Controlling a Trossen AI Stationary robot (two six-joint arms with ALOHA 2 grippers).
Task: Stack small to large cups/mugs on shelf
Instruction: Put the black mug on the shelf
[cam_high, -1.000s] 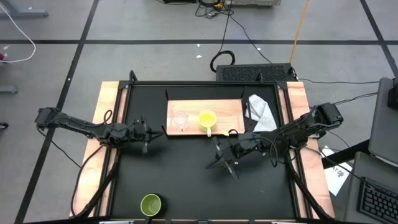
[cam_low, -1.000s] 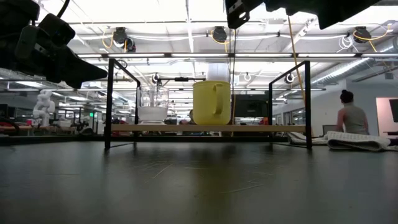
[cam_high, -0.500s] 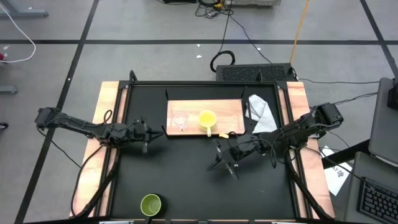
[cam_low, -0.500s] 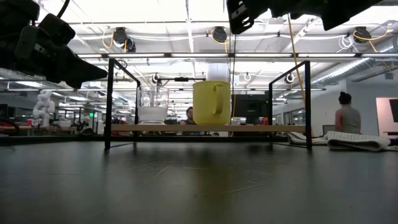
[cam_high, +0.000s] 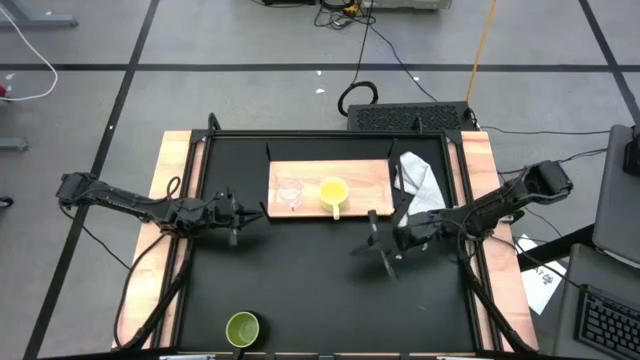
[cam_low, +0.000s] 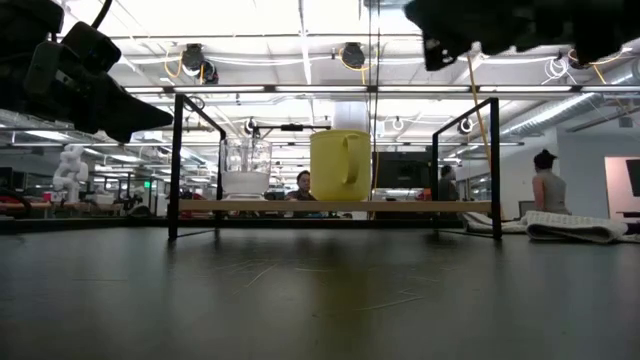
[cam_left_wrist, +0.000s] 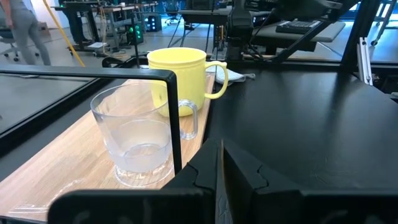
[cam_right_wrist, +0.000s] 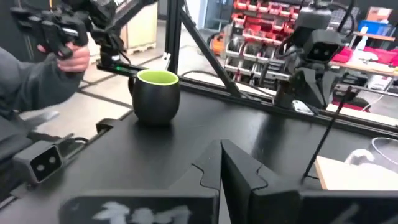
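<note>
Two of three vessels already stand on the shelf (cam_high: 362, 178): the glass cup (cam_high: 290, 193) toward its left end, the yellow mug (cam_high: 333, 190) just beside it. Your left gripper (cam_high: 238, 215) waits at the shelf's left corner, fingers nearly together, holding nothing. The green mug (cam_high: 242, 328) stands at the table's near edge, well apart. Your right gripper (cam_high: 376, 243), fingers together and empty, hangs mid-table. Judgement: part its fingers before descending, then seat the green mug right of the yellow one.
</note>
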